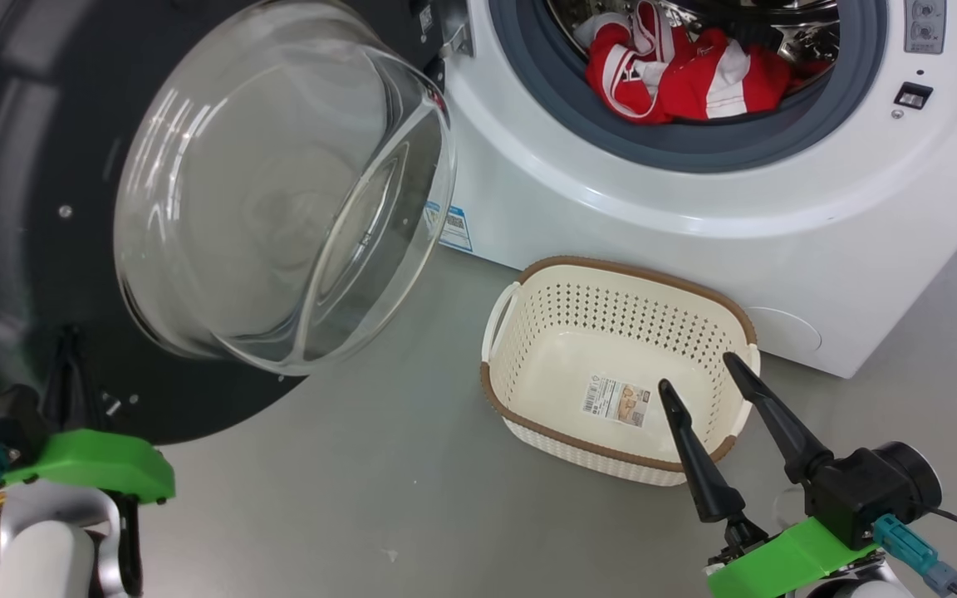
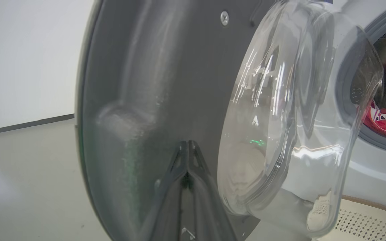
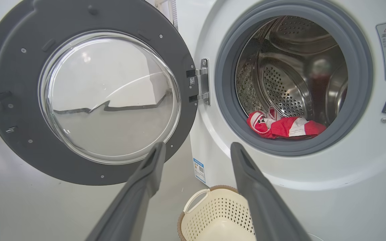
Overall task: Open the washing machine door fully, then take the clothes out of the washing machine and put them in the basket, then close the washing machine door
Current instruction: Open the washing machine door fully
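Pressing my left gripper [image 2: 188, 147], fingers pinched together, on the glossy black round door [image 1: 22, 208], I judged it fully open; red-and-white jerseys [image 1: 678, 79] sat in the white washing machine [image 1: 611, 216], cream perforated basket [image 1: 636, 274] empty at its foot, right gripper [image 1: 694, 371] spread above.

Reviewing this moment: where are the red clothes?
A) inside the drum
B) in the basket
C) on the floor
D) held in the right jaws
A: the clothes lie at the bottom of the washing machine drum, while the basket holds just its paper label.
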